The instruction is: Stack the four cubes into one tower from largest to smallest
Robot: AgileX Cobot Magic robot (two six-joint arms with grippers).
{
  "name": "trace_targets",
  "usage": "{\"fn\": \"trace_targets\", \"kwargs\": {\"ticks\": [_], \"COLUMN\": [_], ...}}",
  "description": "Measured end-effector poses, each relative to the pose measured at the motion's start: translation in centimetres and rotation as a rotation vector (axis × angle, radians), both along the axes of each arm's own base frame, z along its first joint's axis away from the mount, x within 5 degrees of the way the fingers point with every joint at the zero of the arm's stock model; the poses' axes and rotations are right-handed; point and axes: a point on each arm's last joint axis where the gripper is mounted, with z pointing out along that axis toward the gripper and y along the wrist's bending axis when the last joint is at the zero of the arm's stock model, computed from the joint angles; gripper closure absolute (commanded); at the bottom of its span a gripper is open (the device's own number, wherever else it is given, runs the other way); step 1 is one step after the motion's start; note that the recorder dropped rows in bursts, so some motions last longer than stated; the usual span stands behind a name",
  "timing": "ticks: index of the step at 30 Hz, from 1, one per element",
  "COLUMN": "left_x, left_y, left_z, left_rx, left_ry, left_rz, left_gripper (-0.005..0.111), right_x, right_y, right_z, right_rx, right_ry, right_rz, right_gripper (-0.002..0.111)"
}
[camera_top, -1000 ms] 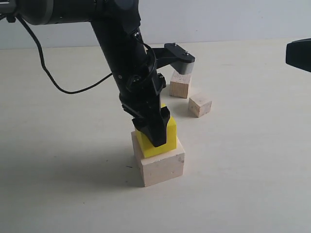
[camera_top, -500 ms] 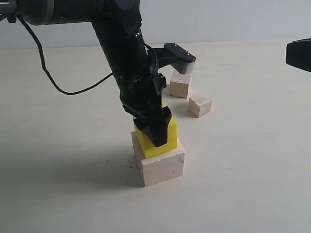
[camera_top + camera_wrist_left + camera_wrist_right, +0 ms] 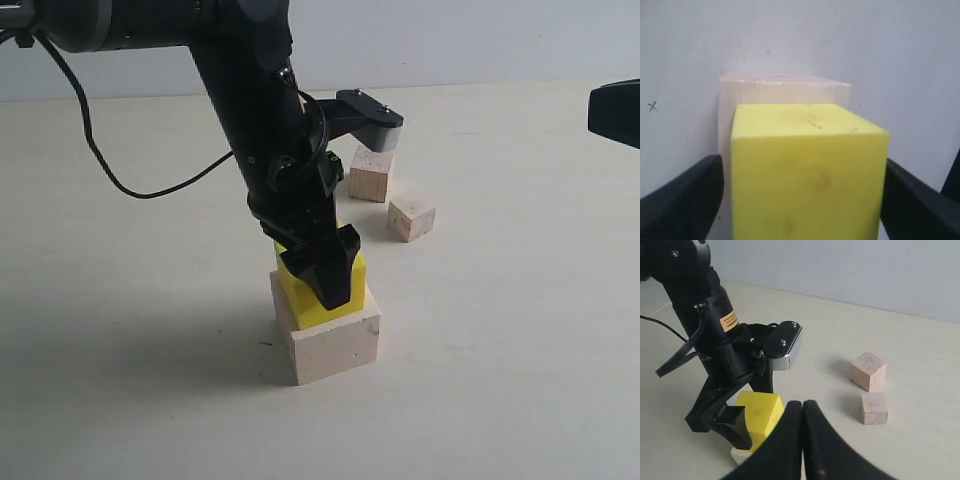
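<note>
A pale grey wall [image 3: 450, 40] backs a cream tabletop [image 3: 520, 390]. Near its middle the largest, whitish cube [image 3: 335, 352] sits flat, and the yellow cube [image 3: 809, 175] rests on top of it, turned slightly askew and set toward the base's 10 o'clock corner, so the first tier looks done. The left jaws straddle the yellow cube, spread wide. The left wrist view shows a sliver of gap on one side and the other finger right at the cube's face, so I judge the cube let go rather than gripped. The right jaws are pressed together on nothing, off at the stack's 3 o'clock. Two tan cubes, one [image 3: 369, 175] and the other [image 3: 411, 217], lie loose on the tabletop at about 1 o'clock from the stack, close together but apart. Both have yet to go on.
</note>
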Motion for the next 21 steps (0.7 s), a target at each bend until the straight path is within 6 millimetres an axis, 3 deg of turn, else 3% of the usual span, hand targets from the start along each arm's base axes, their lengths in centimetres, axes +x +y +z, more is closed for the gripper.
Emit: {"fn": "trace_targets", "kwargs": {"ticks": [18,21], "left_x": [-0.9,-1.2], "left_y": [1.1,1.6], "left_z": [4.4,5.7], "left_rx": [-0.04,-0.048], "left_ry": [-0.106,-0.14], "left_rz": [0.015,0.03], "left_gripper": [0.028,0.035], "right_x": [0.0,0.0], "right_y": [0.0,0.0], "right_z": [0.0,0.0], "right_rx": [0.0,-0.001], "right_ry": [0.0,0.001], "right_rz": [0.0,0.001], "right_gripper": [0.108,0.108]}}
